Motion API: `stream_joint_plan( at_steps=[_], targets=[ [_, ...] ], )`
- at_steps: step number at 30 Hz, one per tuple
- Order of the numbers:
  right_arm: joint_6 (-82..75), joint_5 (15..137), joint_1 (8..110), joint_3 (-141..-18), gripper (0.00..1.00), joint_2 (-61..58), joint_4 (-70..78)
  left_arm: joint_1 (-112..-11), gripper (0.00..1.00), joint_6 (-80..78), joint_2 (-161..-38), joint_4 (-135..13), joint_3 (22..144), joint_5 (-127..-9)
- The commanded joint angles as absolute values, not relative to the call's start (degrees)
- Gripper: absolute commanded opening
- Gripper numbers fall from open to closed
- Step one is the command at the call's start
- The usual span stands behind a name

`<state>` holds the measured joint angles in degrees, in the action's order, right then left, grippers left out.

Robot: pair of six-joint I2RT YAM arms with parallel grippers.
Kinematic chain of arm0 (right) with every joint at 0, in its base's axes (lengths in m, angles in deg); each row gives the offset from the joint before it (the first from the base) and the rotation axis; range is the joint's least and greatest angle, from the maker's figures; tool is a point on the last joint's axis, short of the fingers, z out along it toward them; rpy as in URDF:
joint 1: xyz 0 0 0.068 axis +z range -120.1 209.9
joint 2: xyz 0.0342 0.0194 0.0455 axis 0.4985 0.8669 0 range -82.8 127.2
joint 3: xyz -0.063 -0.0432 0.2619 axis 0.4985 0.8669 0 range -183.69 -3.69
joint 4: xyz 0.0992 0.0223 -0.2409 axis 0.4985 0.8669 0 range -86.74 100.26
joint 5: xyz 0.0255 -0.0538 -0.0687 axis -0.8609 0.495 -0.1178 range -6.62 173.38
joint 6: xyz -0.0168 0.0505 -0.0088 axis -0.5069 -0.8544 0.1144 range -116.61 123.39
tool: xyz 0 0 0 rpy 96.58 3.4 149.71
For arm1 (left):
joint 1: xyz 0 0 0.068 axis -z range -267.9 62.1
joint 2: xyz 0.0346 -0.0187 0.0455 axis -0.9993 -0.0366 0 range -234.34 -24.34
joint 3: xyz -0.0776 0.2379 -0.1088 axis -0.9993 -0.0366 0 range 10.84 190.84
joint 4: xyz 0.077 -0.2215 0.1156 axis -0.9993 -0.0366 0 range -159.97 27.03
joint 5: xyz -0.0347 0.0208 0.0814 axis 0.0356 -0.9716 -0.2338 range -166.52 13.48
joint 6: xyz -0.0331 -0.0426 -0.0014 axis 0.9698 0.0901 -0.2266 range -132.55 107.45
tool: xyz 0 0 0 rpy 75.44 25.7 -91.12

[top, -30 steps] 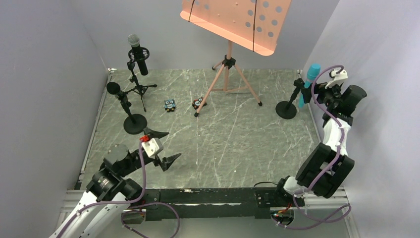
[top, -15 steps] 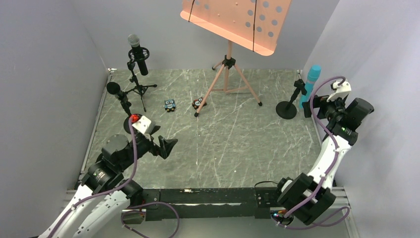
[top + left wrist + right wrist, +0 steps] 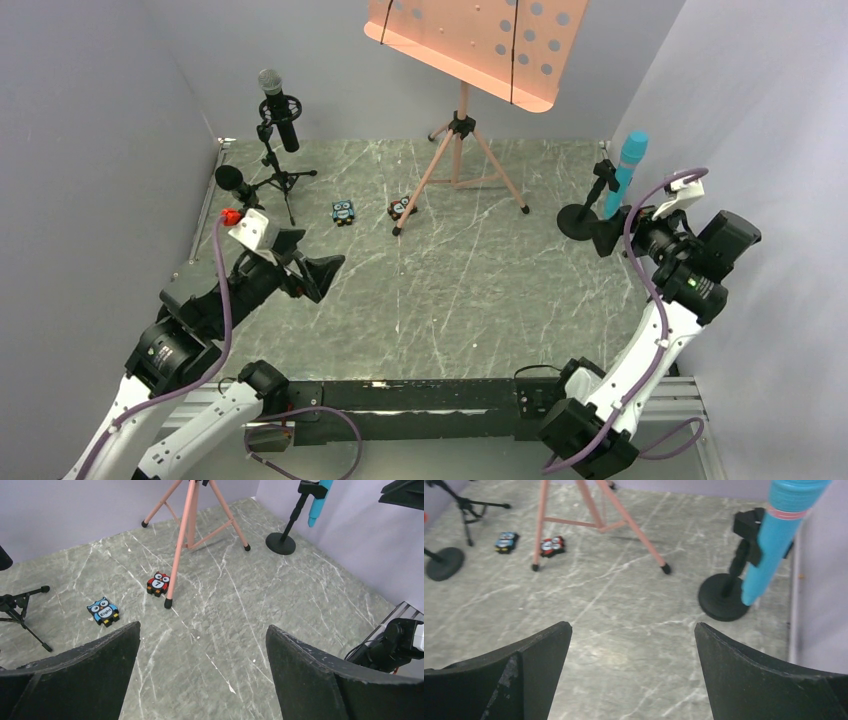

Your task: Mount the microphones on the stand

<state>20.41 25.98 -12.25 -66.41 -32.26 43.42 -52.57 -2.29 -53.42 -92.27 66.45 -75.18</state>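
The turquoise microphone (image 3: 628,168) sits tilted in the clip of a round-base stand (image 3: 577,221) at the far right; it also shows in the right wrist view (image 3: 774,535) and the left wrist view (image 3: 320,500). A black microphone with a silver mesh head (image 3: 279,108) sits in a tripod stand (image 3: 281,181) at the far left. Another black microphone (image 3: 233,181) sits on a stand beside it, its lower part hidden by my left arm. My left gripper (image 3: 308,263) is open and empty above the floor (image 3: 202,630). My right gripper (image 3: 603,236) is open and empty, near the turquoise microphone's stand base (image 3: 723,598).
A pink music stand (image 3: 462,40) on a tripod stands at the back middle. Two small owl figurines, blue (image 3: 343,211) and red (image 3: 401,208), lie near its legs. Purple walls close in left, back and right. A round stand base (image 3: 445,563) shows at far left.
My right gripper has drawn back and up from the turquoise microphone, which stays in its stand. My left gripper has lifted and moved back-left, towards the left stands.
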Motion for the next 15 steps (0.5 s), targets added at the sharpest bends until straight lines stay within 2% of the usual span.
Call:
stream_joint_plan(
  at_steps=[1,3,7,12,15],
  targets=[
    [11.66,18.77,-10.32,-68.99,1.00,-34.27,46.43,-52.53,0.99,-0.92,-54.47,-93.42,68.52,-76.35],
    [8.83,21.30,-4.19,-69.42,1.00,-34.23,46.02,-52.57,0.99,-1.10,-54.60,-92.64,68.42,-76.30],
    [5.10,36.96,15.18,-69.08,1.00,-33.15,43.67,-52.51,0.99,-1.56,-55.42,-92.24,68.17,-77.64],
    [12.05,43.08,19.86,-69.14,1.00,-31.30,46.62,-52.55,0.99,-2.05,-55.01,-92.22,66.51,-80.54],
    [11.23,49.09,20.58,-65.14,1.00,-34.63,43.18,-52.48,0.99,-1.90,-54.63,-92.42,65.27,-81.61]
  ],
)
